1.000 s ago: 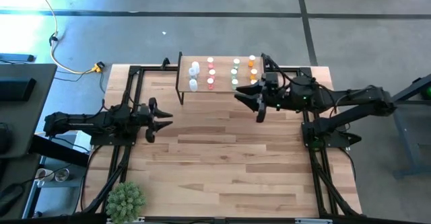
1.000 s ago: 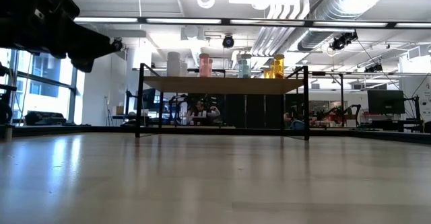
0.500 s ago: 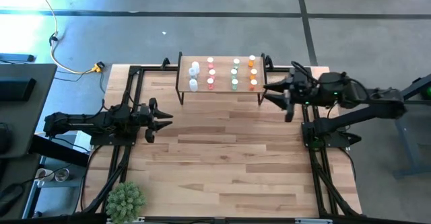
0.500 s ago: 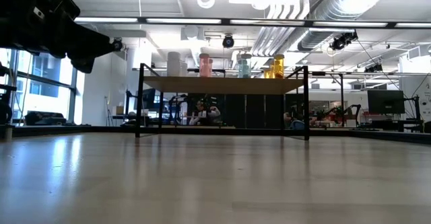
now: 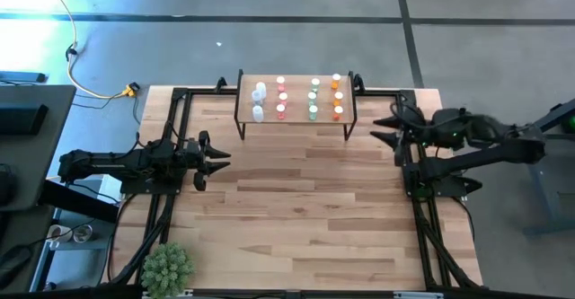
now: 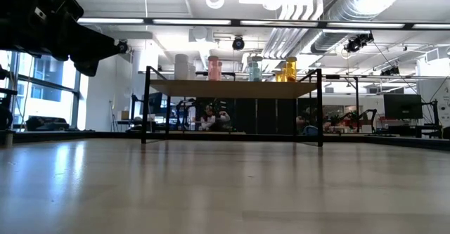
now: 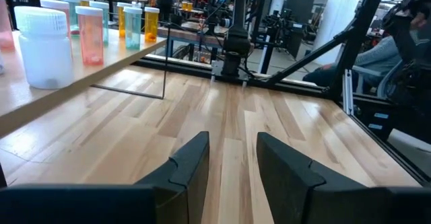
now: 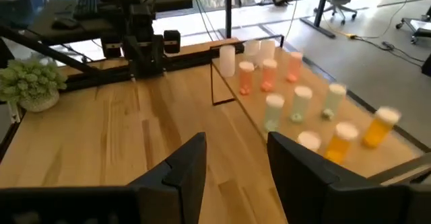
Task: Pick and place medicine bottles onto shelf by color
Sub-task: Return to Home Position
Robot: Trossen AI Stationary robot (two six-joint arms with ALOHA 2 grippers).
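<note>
Medicine bottles (image 5: 281,97) stand in colour columns on shelf (image 5: 296,101), just beyond right gripper (image 5: 388,127), jaws parted, empty. Left gripper (image 5: 218,158) jaws likewise. Sorting looks complete.

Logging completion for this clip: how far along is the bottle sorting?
Done: the bottles stand on the shelf in colour columns, white, pink, green, orange. In hand: nothing; the right gripper, open, hangs beside the shelf's right end, the left gripper, open, over the left side of the table. Left: seemingly only parking the arms.
</note>
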